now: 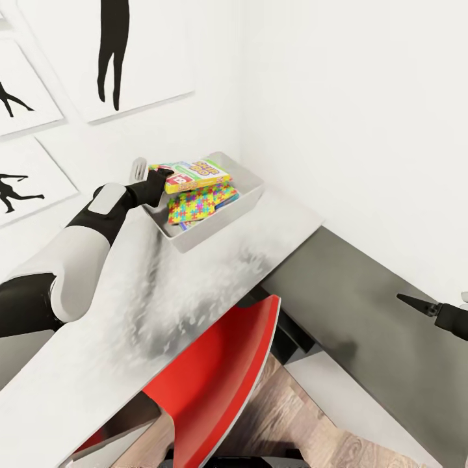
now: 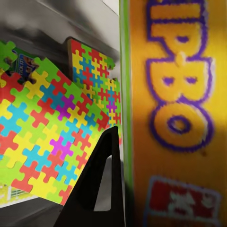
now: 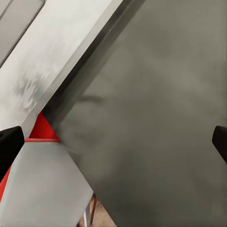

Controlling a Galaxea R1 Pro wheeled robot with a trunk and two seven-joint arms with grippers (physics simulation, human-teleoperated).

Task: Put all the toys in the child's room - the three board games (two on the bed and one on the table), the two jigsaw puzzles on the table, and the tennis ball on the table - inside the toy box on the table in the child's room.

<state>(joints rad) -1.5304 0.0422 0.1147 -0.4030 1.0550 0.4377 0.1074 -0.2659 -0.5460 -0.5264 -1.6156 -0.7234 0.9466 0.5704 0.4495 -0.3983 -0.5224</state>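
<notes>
The pale grey toy box (image 1: 220, 227) stands on the table (image 1: 130, 312) in the corner by the wall. Two jigsaw puzzles (image 1: 194, 203) (image 2: 47, 127) lie in it, one overlapping the other (image 2: 97, 71), and a blue board game (image 2: 22, 64) peeks out from under them. My left gripper (image 1: 158, 177) is shut on the left end of the SKIP BO board game (image 1: 195, 174) (image 2: 179, 94), holding it tilted just above the puzzles; one dark finger (image 2: 97, 189) presses its green edge. My right gripper (image 1: 416, 303) (image 3: 113, 142) hangs open over the dark cabinet. The tennis ball and the bed are out of view.
A red chair (image 1: 221, 364) is tucked against the table's front edge. A low dark grey cabinet (image 1: 364, 305) runs along the right wall, lower than the table. Black silhouette prints (image 1: 114, 52) hang on the left wall. Wood floor (image 1: 292, 416) shows below.
</notes>
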